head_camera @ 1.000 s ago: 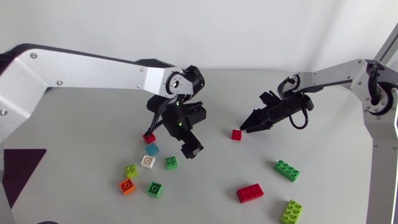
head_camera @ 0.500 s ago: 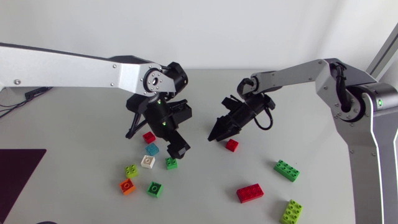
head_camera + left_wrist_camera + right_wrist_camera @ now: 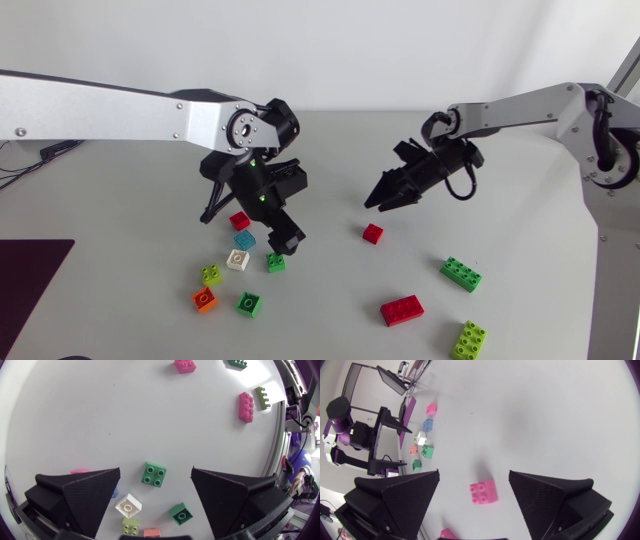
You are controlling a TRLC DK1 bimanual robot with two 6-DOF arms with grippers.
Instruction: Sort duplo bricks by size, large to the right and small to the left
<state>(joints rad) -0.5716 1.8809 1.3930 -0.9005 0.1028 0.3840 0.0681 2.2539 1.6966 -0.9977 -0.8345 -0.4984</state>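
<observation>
Several small bricks lie in a cluster at the front left: red point(image 3: 239, 220), blue point(image 3: 244, 240), white point(image 3: 237, 260), green point(image 3: 275, 262), lime point(image 3: 210, 273), orange point(image 3: 205, 298) and a second green point(image 3: 248, 303). My left gripper point(image 3: 250, 215) hangs open above this cluster. In the left wrist view the gripper point(image 3: 156, 467) has a small green brick point(image 3: 154, 474) below the gap between its fingers. My right gripper point(image 3: 378, 202) is open, just behind a lone small red brick point(image 3: 372, 233). That brick point(image 3: 483, 492) looks pink in the right wrist view and lies under the open right gripper point(image 3: 474, 472).
Three large bricks lie at the front right: green point(image 3: 461, 273), red point(image 3: 401, 310) and lime point(image 3: 468, 340). A dark mat point(image 3: 30, 265) covers the table's front left corner. Bare table lies between the two groups.
My right gripper swung left to the lone red brick, then drew back to the right; the brick ended slightly nearer the front. My left gripper shifted a little to the left.
</observation>
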